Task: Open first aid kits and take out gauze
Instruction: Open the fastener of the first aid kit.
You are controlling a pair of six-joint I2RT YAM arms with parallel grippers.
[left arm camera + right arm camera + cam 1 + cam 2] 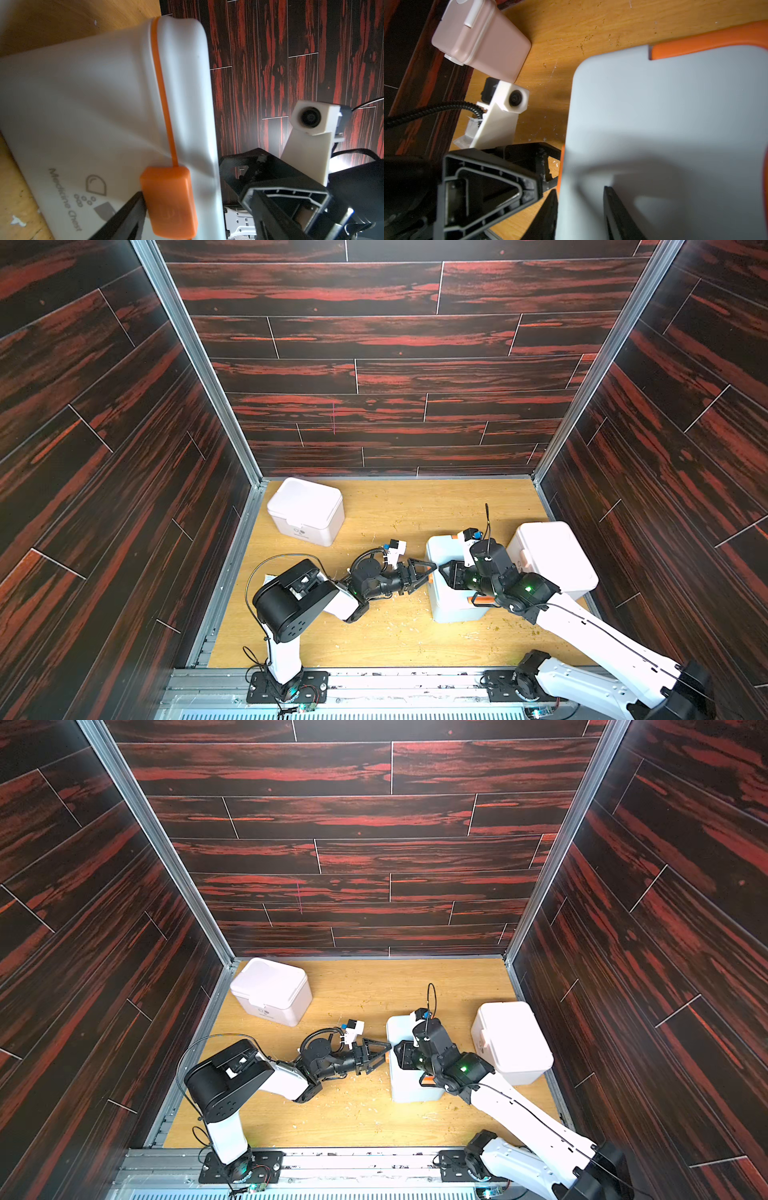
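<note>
we're on the latch step: left claw point(432, 572) spread wide, one finger under the orange latch point(169, 199) of the blue kit point(449, 605) on the desk point(374, 639). right claw point(580, 189) straddles the lid point(664, 104) edge, grip unclear. next, we reckon, flip the latch up. no gauze showing.

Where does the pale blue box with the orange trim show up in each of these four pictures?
In both top views: pale blue kit on the wooden tabletop, right of centre.
Left wrist: its front wall, close up, fills much of the picture.
Right wrist: its lid, close up.
Shared landmark: its orange trim.
</note>
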